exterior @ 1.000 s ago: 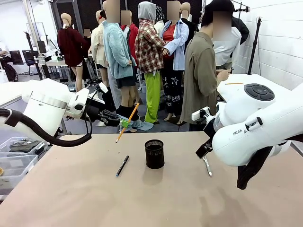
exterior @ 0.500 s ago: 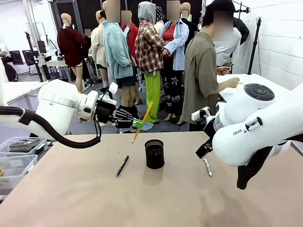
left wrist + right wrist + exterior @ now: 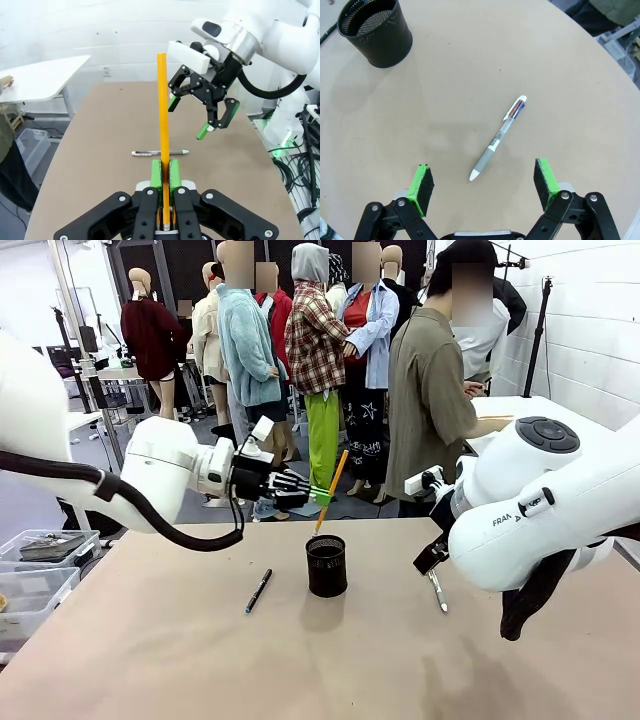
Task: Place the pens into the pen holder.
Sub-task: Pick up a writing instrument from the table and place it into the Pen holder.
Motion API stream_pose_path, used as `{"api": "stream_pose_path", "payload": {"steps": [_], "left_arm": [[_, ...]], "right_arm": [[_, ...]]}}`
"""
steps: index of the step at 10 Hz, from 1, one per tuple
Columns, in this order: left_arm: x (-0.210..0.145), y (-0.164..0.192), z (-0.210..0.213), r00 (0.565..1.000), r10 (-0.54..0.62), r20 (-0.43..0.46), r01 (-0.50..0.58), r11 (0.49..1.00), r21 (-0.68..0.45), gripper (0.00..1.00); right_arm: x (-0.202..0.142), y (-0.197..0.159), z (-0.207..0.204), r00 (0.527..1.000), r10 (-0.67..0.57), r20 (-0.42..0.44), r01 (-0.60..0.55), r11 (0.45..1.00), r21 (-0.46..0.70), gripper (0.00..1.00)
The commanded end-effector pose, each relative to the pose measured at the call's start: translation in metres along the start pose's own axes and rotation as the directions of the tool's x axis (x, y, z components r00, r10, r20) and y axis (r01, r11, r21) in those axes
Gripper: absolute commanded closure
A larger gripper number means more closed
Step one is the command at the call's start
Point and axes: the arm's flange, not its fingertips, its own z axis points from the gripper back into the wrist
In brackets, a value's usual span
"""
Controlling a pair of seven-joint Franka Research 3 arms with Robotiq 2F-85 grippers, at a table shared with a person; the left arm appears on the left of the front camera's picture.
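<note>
Behind right arm (image 3: 540,510), silver pen (image 3: 438,593) half-hidden

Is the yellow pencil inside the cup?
No, out. The left hand grips the pencil, tilted, with its tip just above the cup.

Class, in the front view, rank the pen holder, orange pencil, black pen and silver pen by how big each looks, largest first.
1. pen holder
2. orange pencil, in the left claw
3. black pen and silver pen: nearly alike, unranked; the right arm may hide the silver pen's end.
</note>
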Motion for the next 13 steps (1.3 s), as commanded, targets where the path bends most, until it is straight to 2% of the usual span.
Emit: {"api": "stream_pose_path", "payload": {"steps": [1,4,8,11,13], "left_arm": [[-0.005,0.020,-0.020,1.000,0.018,0.009,-0.019,1.000,0.009,1.00],[-0.023,0.032,-0.027,0.996,0.087,-0.023,-0.087,0.996,0.006,1.00],[-0.054,0.024,-0.013,0.988,0.148,-0.049,-0.148,0.989,0.009,1.00],[-0.068,0.013,-0.004,0.987,0.146,-0.064,-0.147,0.989,-0.016,1.00],[-0.078,0.010,-0.009,0.981,0.155,-0.113,-0.159,0.987,-0.030,1.00]], "right_arm": [[0.000,0.000,0.000,1.000,0.000,-0.001,0.000,1.000,0.001,0.00],[0.000,0.000,0.000,1.000,0.000,-0.001,0.000,1.000,0.001,0.00],[0.000,0.000,0.000,1.000,0.000,-0.001,0.000,1.000,0.001,0.00],[0.000,0.000,0.000,1.000,0.000,-0.001,0.000,1.000,0.001,0.00],[0.000,0.000,0.000,1.000,0.000,-0.001,0.000,1.000,0.001,0.00]]}}
